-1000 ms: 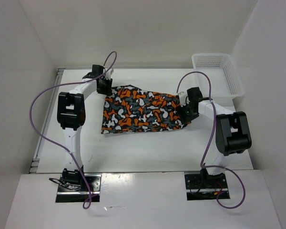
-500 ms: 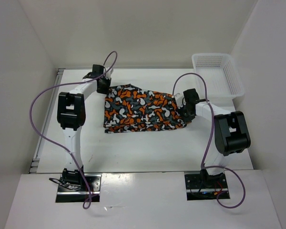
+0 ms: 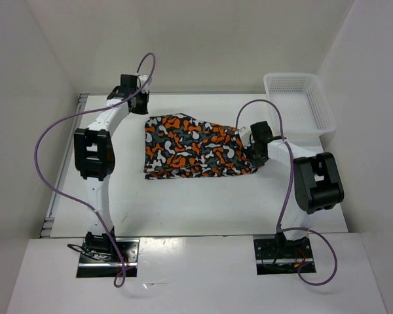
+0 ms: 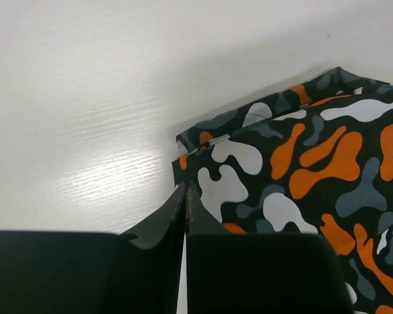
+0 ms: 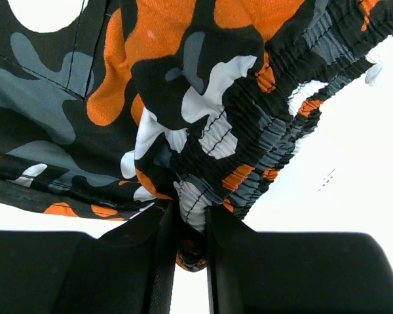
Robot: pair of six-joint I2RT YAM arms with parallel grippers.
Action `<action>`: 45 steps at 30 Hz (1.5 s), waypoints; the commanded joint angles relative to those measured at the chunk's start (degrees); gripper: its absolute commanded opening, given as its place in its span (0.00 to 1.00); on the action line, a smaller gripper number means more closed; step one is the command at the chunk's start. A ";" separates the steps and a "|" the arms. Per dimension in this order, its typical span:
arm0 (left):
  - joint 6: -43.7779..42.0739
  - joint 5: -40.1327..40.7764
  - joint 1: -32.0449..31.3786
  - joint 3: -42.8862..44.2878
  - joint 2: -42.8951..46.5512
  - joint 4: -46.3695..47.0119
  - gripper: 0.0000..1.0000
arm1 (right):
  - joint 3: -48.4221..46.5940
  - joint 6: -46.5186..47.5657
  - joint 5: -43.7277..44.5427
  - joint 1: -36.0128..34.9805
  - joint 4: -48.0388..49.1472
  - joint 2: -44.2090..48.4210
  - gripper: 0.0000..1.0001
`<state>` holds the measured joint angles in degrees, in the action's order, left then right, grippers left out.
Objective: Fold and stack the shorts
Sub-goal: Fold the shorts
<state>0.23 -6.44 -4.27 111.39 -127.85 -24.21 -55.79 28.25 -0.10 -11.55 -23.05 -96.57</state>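
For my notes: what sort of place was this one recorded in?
Most likely a lab test cell: plain white walls box in a white table, a left arm and right arm are bolted at its near edge, and on it lie camouflage shorts and a white mesh basket.

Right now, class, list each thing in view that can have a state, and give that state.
shorts: lying mostly flat, waistband end pinched.
left gripper: jaws shut, holding nothing.
right gripper: jaws shut on shorts.
basket: upright, empty.
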 commanded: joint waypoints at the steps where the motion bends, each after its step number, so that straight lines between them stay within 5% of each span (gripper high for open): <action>1: -0.23 0.81 -0.12 1.63 -1.43 1.08 0.04 | -0.64 0.75 1.59 -0.67 1.69 0.07 0.24; 4: -0.23 3.97 -0.12 3.74 -4.68 1.09 0.01 | -1.16 0.75 1.59 -0.67 1.69 0.07 0.32; 7: -0.23 5.12 -0.12 1.82 -4.08 1.09 0.03 | -1.16 0.06 2.30 -0.67 1.69 0.69 0.57; 9: -0.23 5.12 -0.12 0.67 -2.23 1.09 0.15 | -1.16 -1.09 3.09 -0.67 1.69 2.17 0.71; 10: -0.23 4.60 -0.12 0.67 -0.22 -0.13 0.33 | -2.38 -2.31 2.56 -0.67 0.04 2.70 0.73; 14: -0.23 2.31 -3.45 -4.15 8.56 -4.79 0.44 | -4.24 -5.39 -2.53 -0.67 -5.16 6.22 0.86; 20: -0.23 -3.22 -11.63 -21.10 21.05 -14.10 0.44 | -1.96 -8.29 -3.94 -0.67 -6.22 10.61 0.87; 28: -0.23 -2.11 -18.83 -43.61 25.02 -9.21 0.44 | 1.56 -14.18 1.31 -0.67 1.42 9.92 0.78; 37: -0.23 9.59 -21.47 -49.26 21.68 -2.17 0.44 | 4.02 -16.03 5.81 -0.67 5.29 6.75 0.78; 45: -0.23 8.46 -21.48 -49.17 21.68 -2.16 0.44 | 5.25 -14.98 1.42 -0.67 5.29 2.98 0.78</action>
<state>0.36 -0.21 -26.17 64.42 -103.24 -30.13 -51.00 13.34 2.72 -11.75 -20.38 -92.16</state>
